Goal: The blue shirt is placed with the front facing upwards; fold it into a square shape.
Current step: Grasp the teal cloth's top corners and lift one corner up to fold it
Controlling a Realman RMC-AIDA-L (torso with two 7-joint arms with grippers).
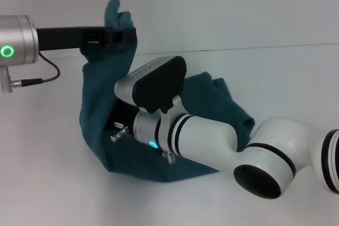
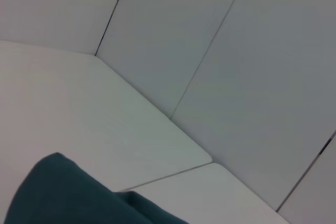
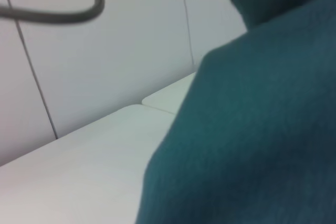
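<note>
Right claw (image 1: 127, 110) buried in blue shirt (image 1: 103, 93); left claw (image 1: 124, 34) lifts its edge.

A broad swathe of the blue shirt (image 3: 247, 140) hangs right in front of the lens, its dark teal-blue cloth filling most of one side of the right wrist view, with a fold or overlapping edge showing near the corner. Beyond the cloth lies the white table (image 3: 79, 177), its surface pale and smooth, with a thin seam where two tabletop sections meet. Behind it stands a wall of light panels (image 3: 105, 61) divided by narrow dark joints. A grey cable (image 3: 63, 17) loops across the picture close to the camera, out of focus, curving in front of the panels.
</note>
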